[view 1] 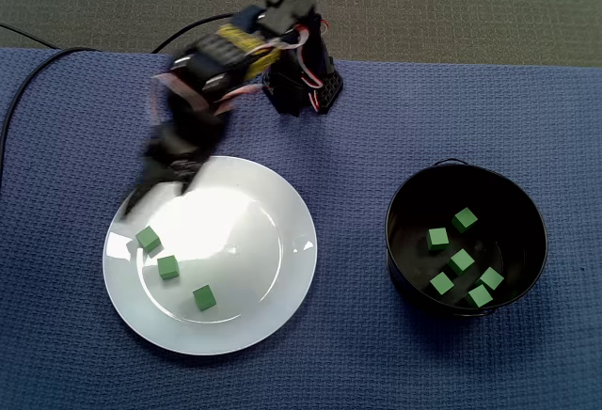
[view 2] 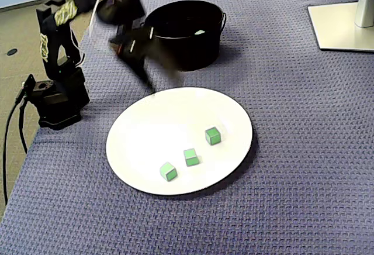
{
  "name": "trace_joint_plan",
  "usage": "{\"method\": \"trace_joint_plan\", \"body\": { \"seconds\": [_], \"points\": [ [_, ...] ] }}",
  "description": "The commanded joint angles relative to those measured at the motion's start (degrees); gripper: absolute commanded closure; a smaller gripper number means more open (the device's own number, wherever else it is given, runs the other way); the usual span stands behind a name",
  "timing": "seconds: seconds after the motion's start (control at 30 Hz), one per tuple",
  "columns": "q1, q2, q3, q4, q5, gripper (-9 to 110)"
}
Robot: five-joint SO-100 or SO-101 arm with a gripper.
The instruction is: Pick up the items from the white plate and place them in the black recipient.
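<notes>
One fixed cam looks straight down from above, arm base (view 1: 306, 90) at top edge. Other fixed cam sits lower & closer, oblique side-on, base (view 2: 55, 100) at left. Both share white plate (view 1: 245, 231) (view 2: 158, 132), black pot (view 1: 388, 227) (view 2: 193, 47), blue cloth (view 1: 489, 118) (view 2: 292, 120)

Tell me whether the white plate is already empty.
No, three green cubes lie on the white plate in a fixed view.

Three green cubes (view 1: 168, 267) on one white plate (view 1: 240, 241); six in one black pot (view 1: 406, 211).

Glossy, smooth white plate (view 1: 240, 236) on rough, waffle-woven blue cloth (view 1: 357, 358); matt green cubes (view 1: 168, 266).
</notes>
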Motion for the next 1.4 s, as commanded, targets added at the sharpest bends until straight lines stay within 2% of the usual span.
{"method": "trace_joint_plan", "body": {
  "seconds": [0.0,0.23,0.67,0.87,1.2,1.37],
  "points": [
    [6.33,-13.54,-6.33,-1.58,3.6,52],
    [8.26,-35.24,-28.3,1.58,0.18,51],
    [5.19,-38.67,-29.27,5.01,-0.09,52],
    [4.13,-39.11,-28.65,4.75,-0.26,56],
    [3.87,-39.46,-26.54,2.9,-0.35,75],
    [4.31,-39.2,-25.22,0.35,-1.41,91]
  ]
}}
